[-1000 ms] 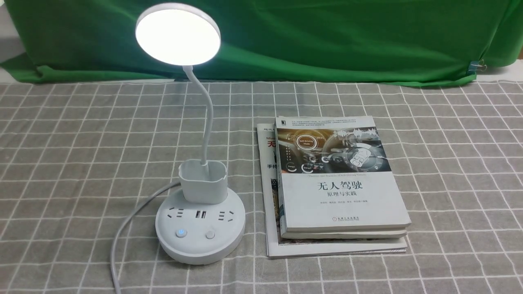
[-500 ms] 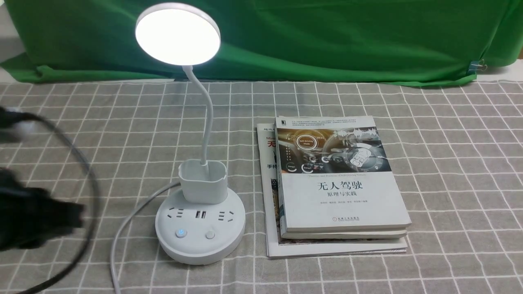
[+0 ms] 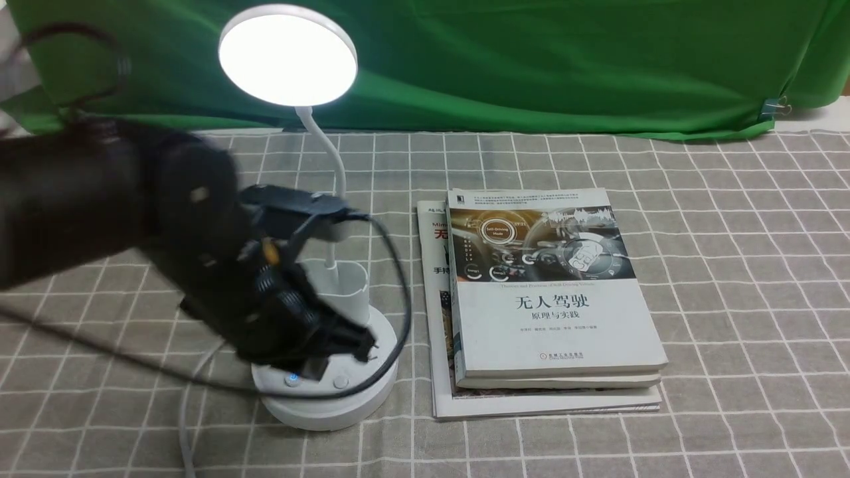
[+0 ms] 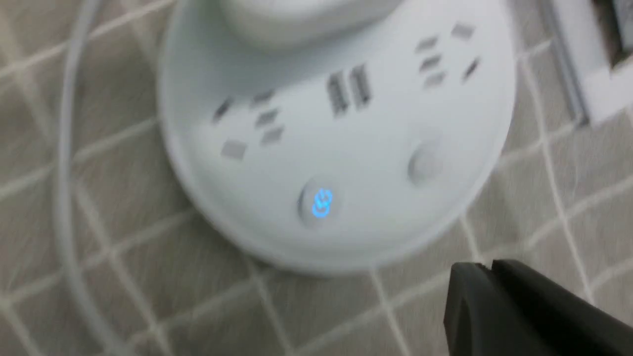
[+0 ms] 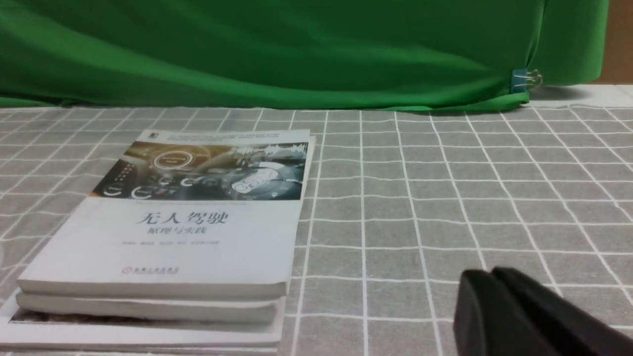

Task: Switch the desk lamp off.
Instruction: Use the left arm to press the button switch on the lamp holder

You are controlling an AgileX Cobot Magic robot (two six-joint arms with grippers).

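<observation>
Front: my left gripper (image 3: 342,350) hangs over the lit desk lamp (image 3: 287,54), at its base rim. Books (image 3: 551,318) lie just right of the lamp.

Left wrist: my jaws are pressed together, just off the rim near the blue button (image 4: 320,203).

Right wrist: my right gripper (image 5: 489,284) has its jaws closed too, with open cloth (image 5: 445,198) beyond the books.

The cover of the top book (image 3: 551,312) carries the large black title 无人驾驶, with 原理与实践 below it, and "Self-Driving Mode" inside a ring in its artwork; the red publisher line is too small to read. The magazine (image 3: 435,312) underneath shows a black 手 at its edge. One button (image 4: 320,202) on the desk lamp (image 4: 376,143) bears a blue glowing power sign.
</observation>
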